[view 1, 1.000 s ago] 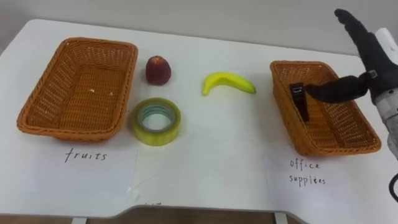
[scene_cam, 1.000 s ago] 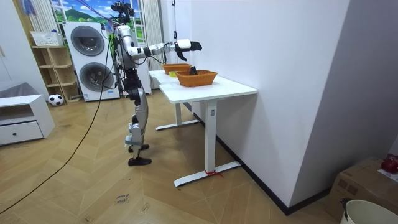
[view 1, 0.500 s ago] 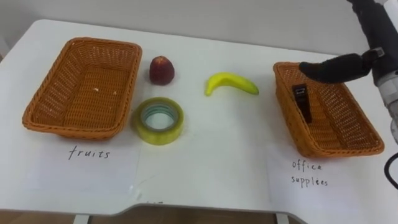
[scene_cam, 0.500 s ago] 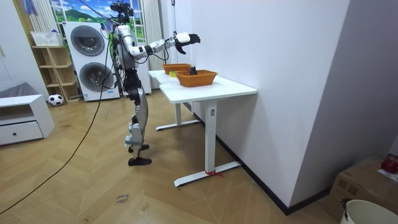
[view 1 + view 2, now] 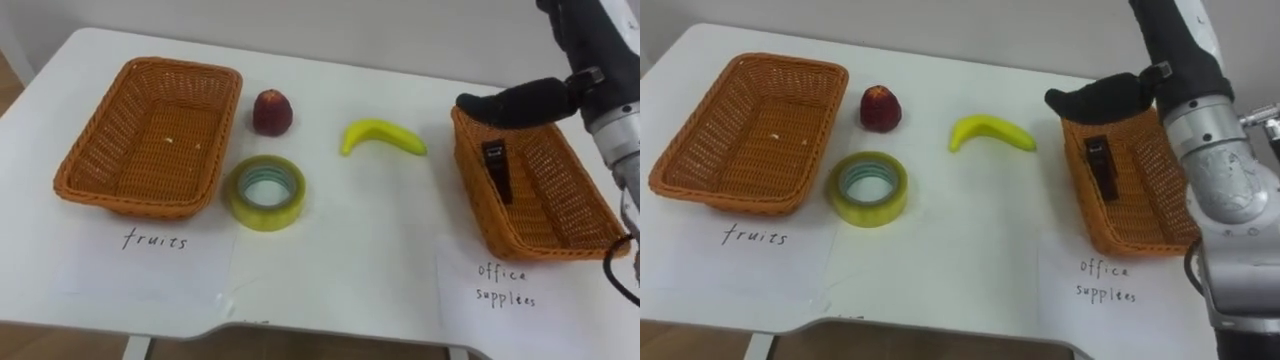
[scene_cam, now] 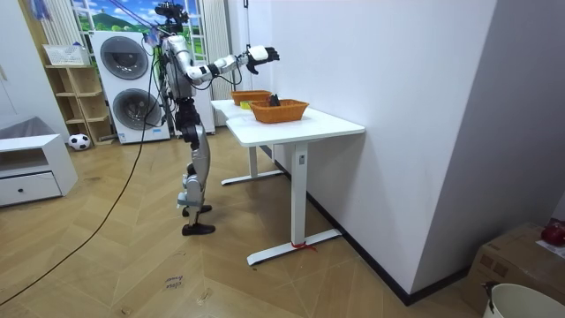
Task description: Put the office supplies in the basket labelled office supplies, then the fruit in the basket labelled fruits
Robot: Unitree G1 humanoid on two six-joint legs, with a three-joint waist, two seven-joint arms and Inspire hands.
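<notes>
Black clip (image 5: 497, 170) lies sorted in the office basket (image 5: 550, 195) as the right hand (image 5: 575, 40) rises away, fingers loose and empty

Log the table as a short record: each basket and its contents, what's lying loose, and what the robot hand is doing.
Left basket: holds no fruit
Right basket: holds a black clip
Loose on white table, between the baskets: red fruit, banana, yellow tape roll
Right robot hand: open, holding nothing, above the right basket's far left corner
Sorted: clip alone
</notes>
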